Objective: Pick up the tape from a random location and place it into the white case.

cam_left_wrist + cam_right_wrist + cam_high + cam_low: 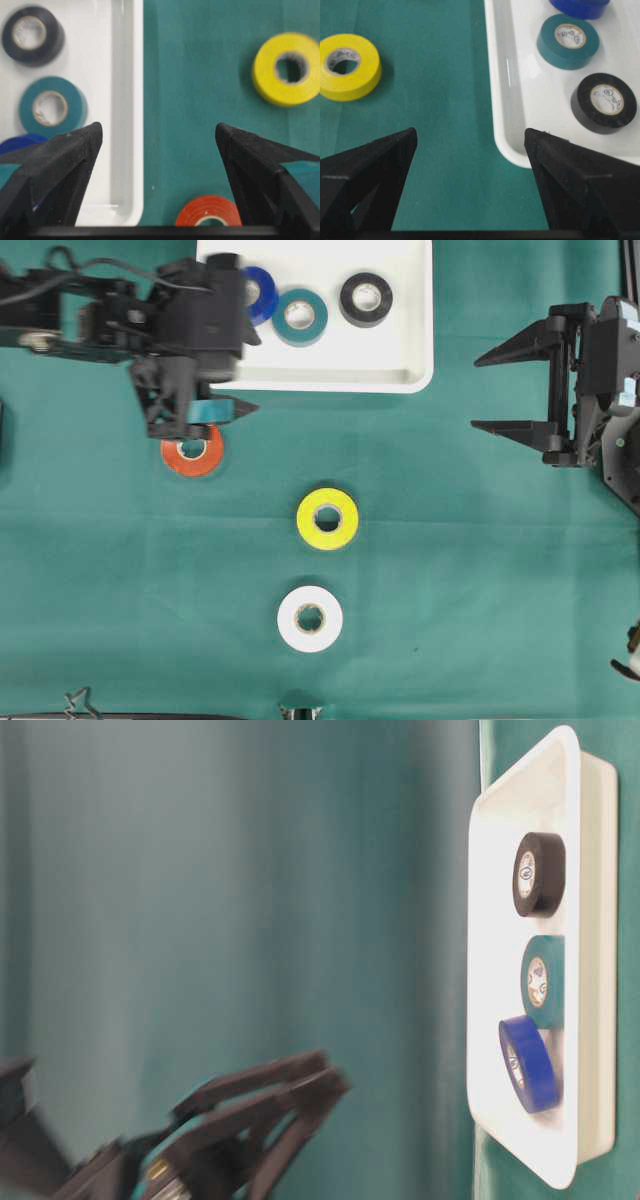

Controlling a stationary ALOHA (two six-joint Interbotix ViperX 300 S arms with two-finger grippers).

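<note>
Left gripper (205, 425) is hanging wide open with nothing between its jaws, at the upper left of the overhead view, and the orange tape (193, 452) is lying just below its tips, partly under them. In the left wrist view that roll is peeking in at the bottom edge, between the two fingers but right of centre. It is lying flat on the green cloth (480, 570), a round ring with its pale core hole facing up, so no long axis to line up with. Right gripper (490, 392) is also spread open and empty, well apart at the right edge, so the left arm is nearer. White case (420, 340) is sitting just above, holding blue, teal and black rolls.
</note>
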